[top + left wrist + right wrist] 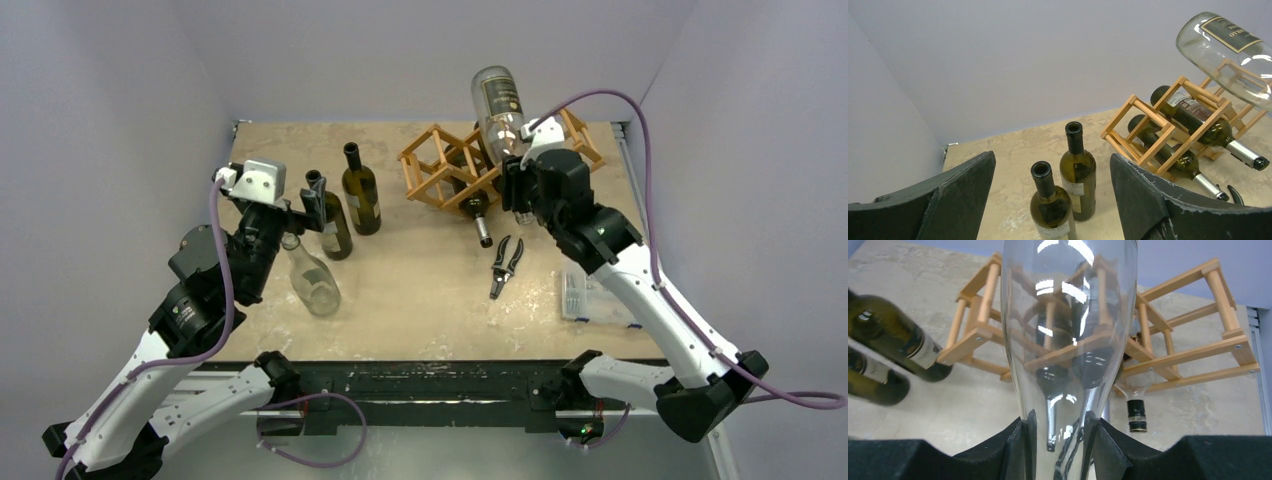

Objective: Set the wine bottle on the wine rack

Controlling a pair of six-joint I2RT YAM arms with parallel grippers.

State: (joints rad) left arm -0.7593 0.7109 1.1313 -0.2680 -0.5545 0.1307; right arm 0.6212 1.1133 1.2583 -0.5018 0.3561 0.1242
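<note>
As we work outward from the near edge of the table, we note first a clear plastic box at the right side. A pair of pliers lies to its left, apart from it. On the left, a second clear bottle sits on the table beside the left arm.

The left pincer hovers just beyond that bottle with its jaws spread wide and nothing between them. Two standing dark bottles are in front of it, upright and close together. In the top view the nearer one is just beside the fingers.

Farther back on the right, the right pincer is clamped narrowly on the neck of the wine bottle, a clear glass one with a dark label. We record that bottle as raised off the table, base uppermost and tilted. It is in the air above the wine rack and does not rest in any cell.

The wine rack stands on the table toward the far edge, right of centre. Two racked dark bottles lie in its cells, with their necks pointing toward the near edge and projecting past the frame. We cannot tell from these views whether the held bottle touches the rack's bars.
</note>
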